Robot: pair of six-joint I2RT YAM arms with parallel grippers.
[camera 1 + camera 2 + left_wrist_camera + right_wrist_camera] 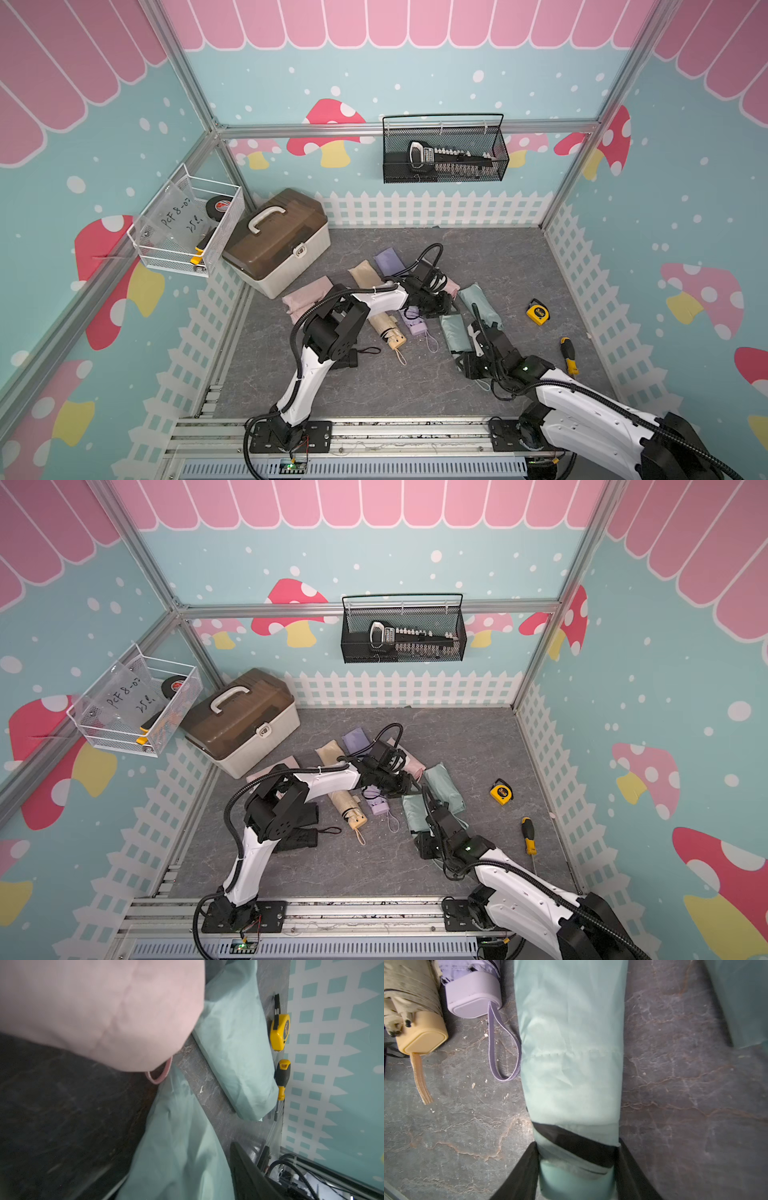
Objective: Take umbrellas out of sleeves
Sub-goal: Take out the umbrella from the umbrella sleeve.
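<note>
Beside the lilac umbrella (473, 995), the right gripper (577, 1144) is gripping the mint umbrella (575, 1180). The left gripper (444, 305) is at least partly open, hanging over the pink sleeve (93, 1012); I cannot tell whether its fingers are moving.

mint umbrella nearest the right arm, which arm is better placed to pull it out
Right. The right end effector grips the mint umbrella by its handle at the sleeve mouth. The left end effector is by the sleeve's far end.
</note>
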